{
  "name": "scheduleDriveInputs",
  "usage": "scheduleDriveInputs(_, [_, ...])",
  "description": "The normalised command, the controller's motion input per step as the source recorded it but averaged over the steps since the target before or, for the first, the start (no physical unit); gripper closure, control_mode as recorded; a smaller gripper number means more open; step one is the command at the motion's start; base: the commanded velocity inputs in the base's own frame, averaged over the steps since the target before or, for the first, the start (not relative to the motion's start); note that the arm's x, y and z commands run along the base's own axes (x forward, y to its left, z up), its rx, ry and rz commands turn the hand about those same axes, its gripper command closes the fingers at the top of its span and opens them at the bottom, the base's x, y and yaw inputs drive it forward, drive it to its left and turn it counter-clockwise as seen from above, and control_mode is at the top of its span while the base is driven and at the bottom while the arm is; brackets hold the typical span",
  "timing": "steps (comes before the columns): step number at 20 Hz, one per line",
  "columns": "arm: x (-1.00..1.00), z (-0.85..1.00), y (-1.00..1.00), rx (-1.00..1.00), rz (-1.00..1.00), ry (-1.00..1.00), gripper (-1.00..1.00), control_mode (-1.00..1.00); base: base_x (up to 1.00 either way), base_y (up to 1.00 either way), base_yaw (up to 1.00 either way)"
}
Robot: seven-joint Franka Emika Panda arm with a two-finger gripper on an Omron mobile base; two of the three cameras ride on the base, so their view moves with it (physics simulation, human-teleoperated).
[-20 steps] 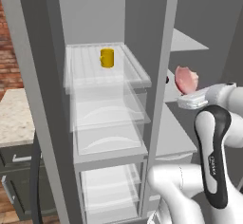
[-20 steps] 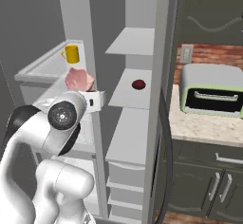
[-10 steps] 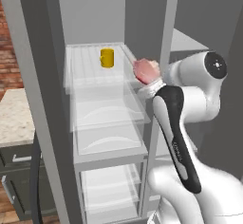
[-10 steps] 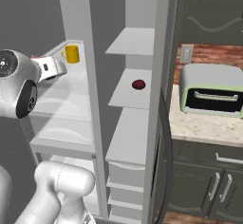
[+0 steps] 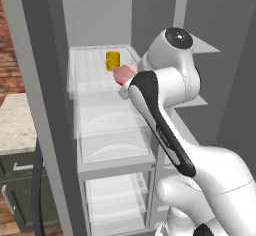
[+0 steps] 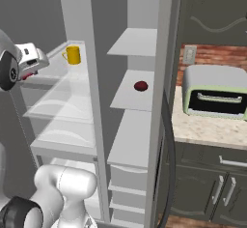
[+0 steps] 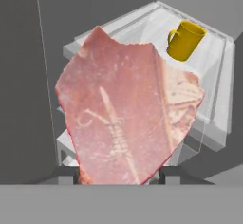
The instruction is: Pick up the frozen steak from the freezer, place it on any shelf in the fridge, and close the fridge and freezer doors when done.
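Observation:
The frozen steak (image 7: 123,118), a flat pinkish-red slab with a paler edge, stands upright between my fingertips (image 7: 66,175). My gripper (image 7: 118,176) is shut on its lower edge. In the left base view the steak (image 5: 124,73) hangs just above the front right part of the fridge's top clear shelf (image 5: 87,80), close to a yellow cup (image 5: 113,60). The cup (image 7: 185,39) stands further back on that shelf (image 7: 216,71). The freezer (image 6: 137,101) with its solid grey shelves is the compartment to the right.
A small dark red round item (image 6: 140,85) lies on a freezer shelf. Both doors stand open: one grey panel at the left (image 5: 35,95), one at the right (image 6: 164,67). A toaster oven (image 6: 214,96) sits on the right counter. More clear shelves (image 5: 112,145) lie below.
The arm has swung left out of the freezer side into the fridge, carrying the steak with it. The steak now hovers over the top clear shelf beside the yellow cup.

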Motion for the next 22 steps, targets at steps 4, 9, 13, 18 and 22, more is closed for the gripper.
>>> scheduleDriveInputs(4, [0.69, -0.35, 0.29, 0.00, 0.00, 0.00, 1.00, -1.00, 0.00, 0.00, 0.00])
scheduleDriveInputs(9, [0.79, -0.09, 0.46, 0.00, -0.01, 0.00, 1.00, -1.00, 0.00, 0.00, 0.00])
scheduleDriveInputs(13, [0.84, -0.14, 0.46, 0.00, -0.03, 0.00, 1.00, -1.00, 0.00, 0.00, 0.00])
scheduleDriveInputs(18, [0.91, -0.31, 0.22, 0.00, -0.03, 0.00, 1.00, -1.00, 0.00, 0.00, 0.00])
scheduleDriveInputs(22, [0.93, -0.34, 0.19, 0.00, -0.03, 0.00, 1.00, -1.00, 0.00, 0.00, 0.00])
